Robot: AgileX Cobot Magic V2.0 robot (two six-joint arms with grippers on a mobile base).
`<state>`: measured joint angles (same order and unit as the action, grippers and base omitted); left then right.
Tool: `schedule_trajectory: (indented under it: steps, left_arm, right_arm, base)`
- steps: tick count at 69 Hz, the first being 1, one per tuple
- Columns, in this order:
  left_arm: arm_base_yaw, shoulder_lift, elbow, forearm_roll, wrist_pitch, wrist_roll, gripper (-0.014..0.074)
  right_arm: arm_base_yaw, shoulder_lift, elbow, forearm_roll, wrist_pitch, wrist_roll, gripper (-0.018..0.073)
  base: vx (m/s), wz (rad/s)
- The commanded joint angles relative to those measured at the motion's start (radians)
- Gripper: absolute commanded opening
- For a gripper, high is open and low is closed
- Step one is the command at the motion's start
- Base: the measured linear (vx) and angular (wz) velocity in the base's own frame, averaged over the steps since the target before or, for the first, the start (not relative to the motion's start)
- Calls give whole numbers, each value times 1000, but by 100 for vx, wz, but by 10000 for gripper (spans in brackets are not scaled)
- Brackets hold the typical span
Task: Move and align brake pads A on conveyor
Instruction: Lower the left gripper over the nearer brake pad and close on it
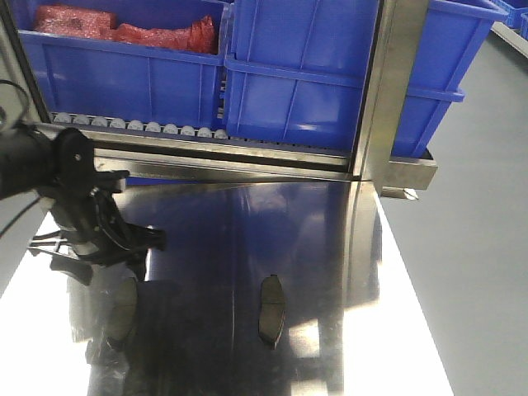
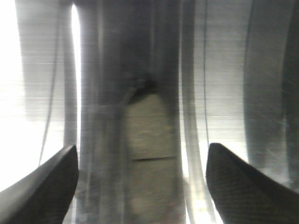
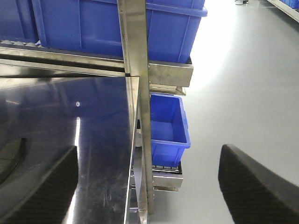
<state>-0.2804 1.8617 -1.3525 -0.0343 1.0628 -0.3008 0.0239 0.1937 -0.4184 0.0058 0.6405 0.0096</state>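
while left gripper (image 2: 141,147) hangs wide | brake pad (image 2: 149,123) lies centred between its fingers

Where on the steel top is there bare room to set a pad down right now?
Bare steel top: between the left pad and the middle pad; from the middle pad to the right edge; behind both, up to the rollers. Crowded: the left side, where the left gripper hangs over the left pad.

2 brake pads (image 1: 272,311) on tabletop (image 1: 214,239), bins (image 1: 322,99) behind
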Motion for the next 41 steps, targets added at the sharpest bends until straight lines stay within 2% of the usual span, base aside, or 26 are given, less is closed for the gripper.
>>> schedule_trajectory:
  steps: [1, 17, 41]
  left_arm:
    - [-24, -27, -30, -32, -23, -23, 533]
    - [-44, 9, -28, -45, 15, -26, 533]
    - [-43, -39, 21, -12, 24, -51, 533]
  right_arm:
    - [0, 12, -25, -6, -72, -10, 575]
    - [0, 12, -25, -6, -72, -10, 575]
    - [0, 12, -25, -6, -71, -10, 575]
  base:
    - [0, 0]
    - [0, 0]
    - [0, 0]
